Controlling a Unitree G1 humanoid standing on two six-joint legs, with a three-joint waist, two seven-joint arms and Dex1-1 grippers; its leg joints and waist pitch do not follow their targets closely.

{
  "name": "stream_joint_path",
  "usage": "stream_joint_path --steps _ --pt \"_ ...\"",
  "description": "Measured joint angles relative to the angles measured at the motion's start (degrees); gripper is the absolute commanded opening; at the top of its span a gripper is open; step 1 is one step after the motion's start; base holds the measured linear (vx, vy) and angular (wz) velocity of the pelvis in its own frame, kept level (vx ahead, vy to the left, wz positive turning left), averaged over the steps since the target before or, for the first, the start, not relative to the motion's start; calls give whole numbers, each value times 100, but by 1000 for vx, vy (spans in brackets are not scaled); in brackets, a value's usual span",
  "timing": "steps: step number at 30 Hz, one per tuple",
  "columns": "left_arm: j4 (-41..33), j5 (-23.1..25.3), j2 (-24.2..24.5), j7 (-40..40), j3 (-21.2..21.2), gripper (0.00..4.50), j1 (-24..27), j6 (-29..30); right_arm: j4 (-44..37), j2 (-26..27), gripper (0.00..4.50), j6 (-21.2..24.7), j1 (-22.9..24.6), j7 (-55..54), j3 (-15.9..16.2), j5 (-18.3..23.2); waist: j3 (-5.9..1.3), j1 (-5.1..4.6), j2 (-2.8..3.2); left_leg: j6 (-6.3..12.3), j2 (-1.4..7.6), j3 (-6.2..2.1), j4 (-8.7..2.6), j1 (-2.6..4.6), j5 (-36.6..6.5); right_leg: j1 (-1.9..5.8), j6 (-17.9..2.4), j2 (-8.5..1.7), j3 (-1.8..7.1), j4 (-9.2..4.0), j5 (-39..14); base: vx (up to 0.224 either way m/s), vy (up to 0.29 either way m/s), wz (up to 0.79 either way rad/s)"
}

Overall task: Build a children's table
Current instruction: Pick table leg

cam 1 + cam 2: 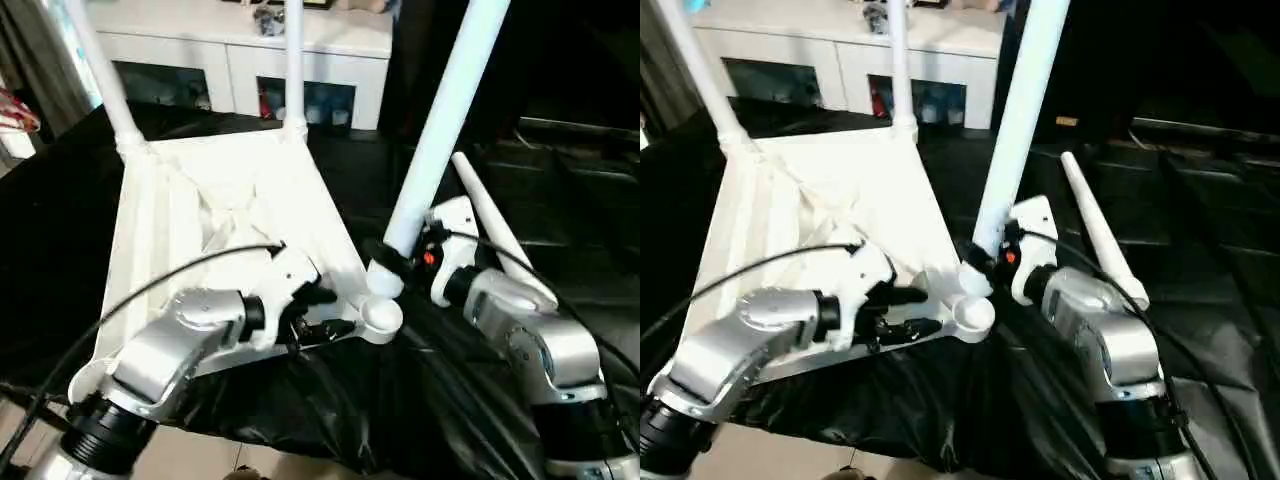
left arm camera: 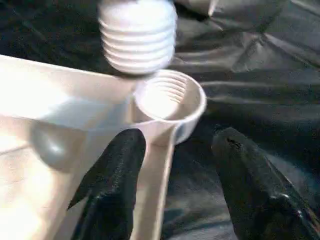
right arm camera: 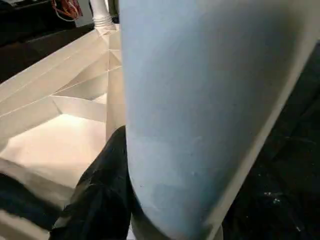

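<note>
The children's table top [image 1: 230,200] lies upside down on black sheeting, with two white legs [image 1: 105,80] [image 1: 294,60] standing in its far corner sockets. My right gripper [image 1: 395,262] is shut on a third leg [image 1: 440,130] near its lower end; one black finger [image 3: 100,190] presses against the leg. That leg's threaded end [image 2: 137,35] hovers tilted just above the near right corner socket [image 2: 170,100]. Beside this socket my left gripper [image 2: 179,137] is open and straddles the top's rim, one finger inside and one outside. A fourth leg [image 1: 495,235] lies loose on the sheeting behind my right gripper.
A white cabinet with glass doors [image 1: 250,50] stands behind the work surface. Crumpled black sheeting [image 1: 400,400] covers the surface and hangs over its near edge. A black cable [image 1: 150,290] runs across the table top to my left wrist.
</note>
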Motion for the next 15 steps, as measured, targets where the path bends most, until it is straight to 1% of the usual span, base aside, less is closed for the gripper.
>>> stream_joint_path --steps 3,5,7,8,10,13,15 --pt "153 178 11 11 -139 208 -20 -63 -90 0 191 21 0 -11 6 -3 -2 -32 3 0 0 -1 0 4 0 4 0 0 0 0 0 0 0 0" --pt "295 299 24 15 -205 199 -31 -141 -92 -1 191 28 0 -30 11 -13 -2 -49 4 0 0 -1 0 4 0 4 0 0 -1 -1 0 0 0 0" --pt "502 417 46 8 -274 165 -65 -217 -98 0 190 29 0 -34 25 -19 -3 -63 4 0 0 -1 0 3 0 4 0 0 0 -2 0 0 0 0" --pt "573 458 52 4 -288 165 -74 -241 -100 0 190 29 0 -34 35 -21 -3 -68 4 0 0 -1 0 2 0 4 0 0 0 -2 0 0 0 0" --pt "863 526 57 -60 -335 151 -185 -402 -111 -1 190 30 0 -34 65 -24 -4 -68 6 0 0 -1 -1 2 0 4 0 1 0 -3 1 0 0 0" --pt "1070 576 62 -158 -374 122 -260 -631 -119 -3 190 31 0 -33 101 -23 -11 -68 17 0 -1 -1 -1 2 0 5 0 1 0 -4 1 0 0 0" --pt "1153 585 57 -191 -377 117 -279 -734 -119 -7 190 32 0 -31 103 -24 -12 -69 19 0 -1 -1 -1 4 0 5 -1 0 0 -2 1 0 0 0"
